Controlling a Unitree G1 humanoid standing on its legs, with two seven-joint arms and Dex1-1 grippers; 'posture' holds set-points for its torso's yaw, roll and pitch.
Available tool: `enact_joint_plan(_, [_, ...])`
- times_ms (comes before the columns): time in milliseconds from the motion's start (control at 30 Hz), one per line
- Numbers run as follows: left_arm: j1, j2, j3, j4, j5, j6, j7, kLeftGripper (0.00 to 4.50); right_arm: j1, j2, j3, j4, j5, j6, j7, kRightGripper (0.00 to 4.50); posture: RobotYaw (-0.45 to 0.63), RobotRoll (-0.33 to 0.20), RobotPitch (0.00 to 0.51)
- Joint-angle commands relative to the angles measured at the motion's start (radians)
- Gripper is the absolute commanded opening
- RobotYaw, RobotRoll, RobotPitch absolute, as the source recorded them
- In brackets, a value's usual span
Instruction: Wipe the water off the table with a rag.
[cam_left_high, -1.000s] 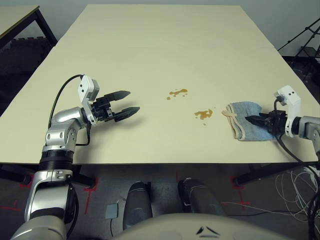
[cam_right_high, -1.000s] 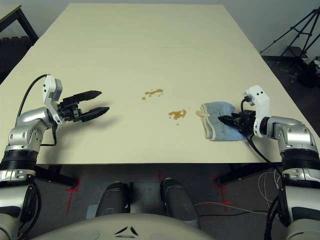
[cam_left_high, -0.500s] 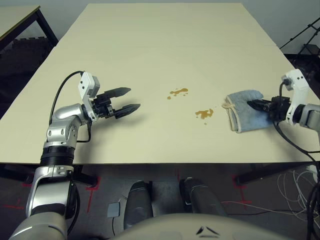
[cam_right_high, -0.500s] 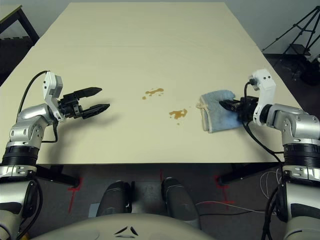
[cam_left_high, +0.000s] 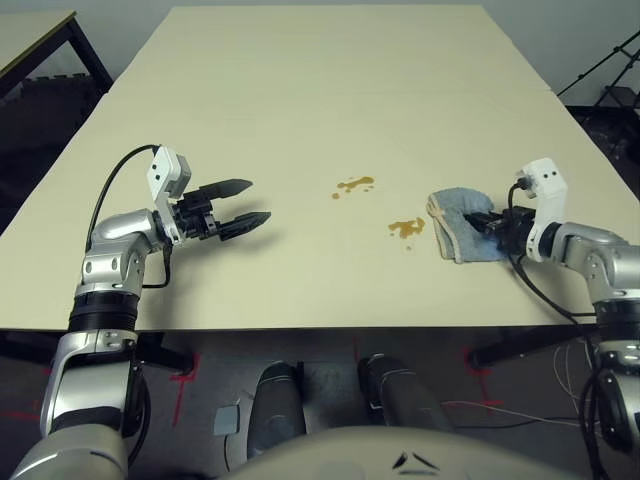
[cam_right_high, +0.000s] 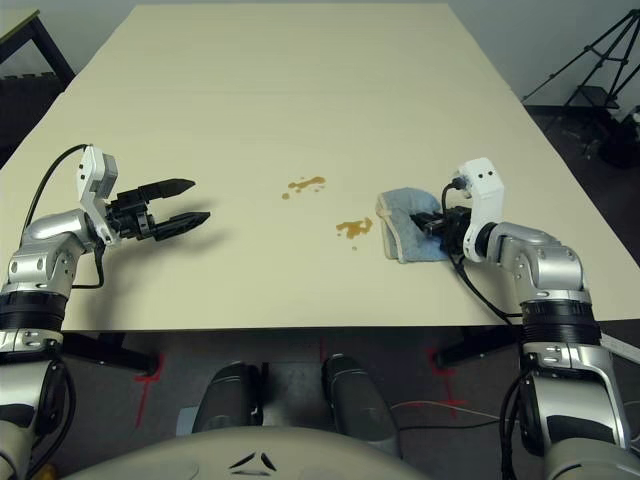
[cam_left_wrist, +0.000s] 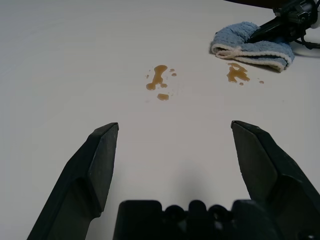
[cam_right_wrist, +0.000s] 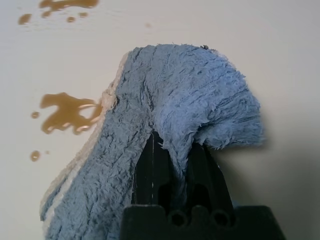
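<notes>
if the right gripper (cam_right_high: 428, 222), clenched on the rag (cam_right_wrist: 200, 92), sweeps on bunched cloth, the water (cam_right_high: 354, 228) may smear, while the left gripper (cam_left_wrist: 175, 124) gapes empty.

From my end I see a black tripod (cam_right_high: 605, 72), red floor tape (cam_right_high: 146, 392), pale cables (cam_right_high: 455, 408) and a dark-legged side table (cam_left_high: 28, 38).

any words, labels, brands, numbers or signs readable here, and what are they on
No readable words, labels, brands or numbers show on the blue rag, the table or either robot arm.
The small marks on the white camera mount of the left arm and of the right arm are too small to make out as any text.
</notes>
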Motion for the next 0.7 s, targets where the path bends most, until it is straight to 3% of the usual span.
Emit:
enact_joint_plan(33, [0.001,0.008,0.001,-0.010,0.007,-0.005,-0.007,4.50,0.023,0.080,0.136,-0.009,-0.003,0.057,0.013,0.05,-0.09,0.000,0.086])
enact_joint_plan(467, [0.001,0.009,0.002,-0.008,0.009,-0.009,-0.006,4.50,0.029,0.209,0.304,-0.085,-0.035,0.093,0.027,0.04,-0.09,0.000,0.087])
enact_joint_plan(700, [0.000,0.002,-0.002,-0.009,0.009,-0.009,-0.005,4.50,0.027,0.161,0.271,-0.076,-0.051,0.085,0.027,0.04,-0.09,0.000,0.088])
